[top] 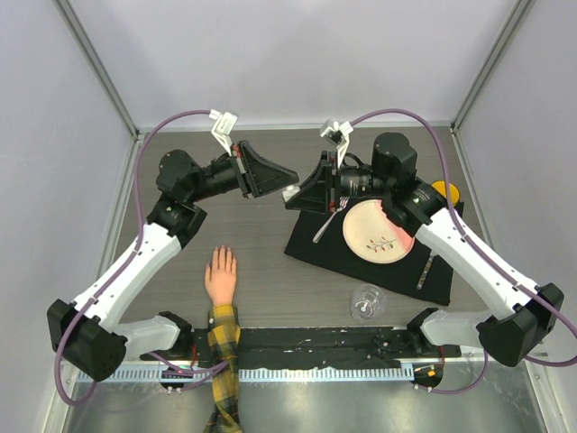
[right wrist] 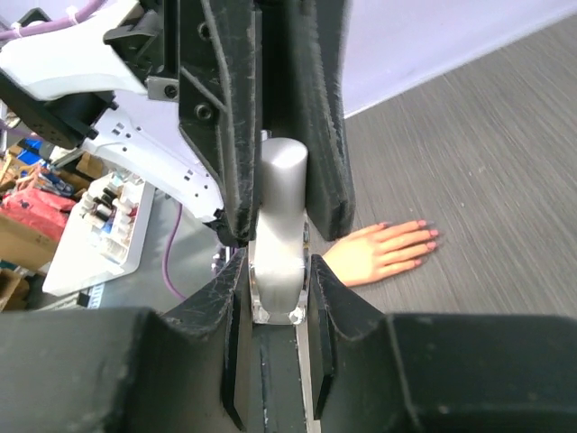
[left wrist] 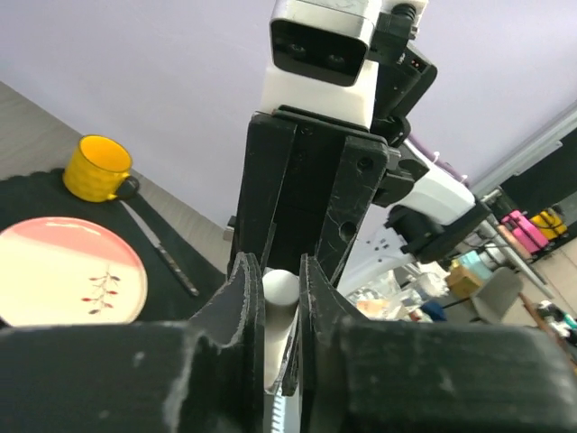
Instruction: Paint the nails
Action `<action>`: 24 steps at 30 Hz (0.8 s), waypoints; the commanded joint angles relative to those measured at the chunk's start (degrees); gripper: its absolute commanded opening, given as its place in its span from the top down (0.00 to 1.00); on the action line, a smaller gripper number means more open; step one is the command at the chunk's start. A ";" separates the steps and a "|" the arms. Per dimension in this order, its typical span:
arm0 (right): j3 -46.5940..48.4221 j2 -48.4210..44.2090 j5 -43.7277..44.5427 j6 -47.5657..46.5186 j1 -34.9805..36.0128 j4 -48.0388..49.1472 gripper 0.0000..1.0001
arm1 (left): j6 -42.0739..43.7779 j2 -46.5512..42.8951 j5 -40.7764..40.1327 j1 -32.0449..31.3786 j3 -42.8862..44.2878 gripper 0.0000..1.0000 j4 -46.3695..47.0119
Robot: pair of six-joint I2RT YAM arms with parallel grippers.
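- Right gripper (right wrist: 275, 271): nearest the right wrist lens, its fingers (right wrist: 227, 302) are clamped on the clear base of a small bottle (right wrist: 279, 216).
- Left gripper (left wrist: 277, 275): in the right wrist view we find its fingers pressed against both sides of the same bottle's silver cap. In its own view they pinch a pale rounded end (we cannot tell which part this is).
- Overhead, we note both grippers meeting tip to tip, raised above the far middle of the table (top: 270, 298).
- Fake hand (top: 221, 275): flat on the table, palm down, fingers pointing to the far side, left of the black mat (top: 334, 262) and well apart from both grippers. Its plaid sleeve (top: 224, 352) runs over the near edge.
- The nails (right wrist: 433, 234): darker tips at the finger ends in the right wrist view, too small to judge overhead.
- On the mat: a pink plate (top: 379, 230) and, at the far right corner, a yellow cup (top: 444, 191). A clear glass (top: 367, 302) stands at the mat's near edge.
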 commanded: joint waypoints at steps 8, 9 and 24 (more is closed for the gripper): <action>5.34 -1.09 81.99 -26.50 20.67 -10.40 1.00 | 18.47 6.09 -62.08 -15.22 26.88 1.00 -63.28; 5.87 0.48 86.23 -27.67 23.65 -9.18 1.00 | 18.80 7.50 -66.12 -20.20 29.87 1.00 -64.17; 4.56 -2.22 48.66 -21.81 18.08 -8.28 1.00 | 17.31 -1.18 -49.44 -17.71 14.01 0.32 -36.16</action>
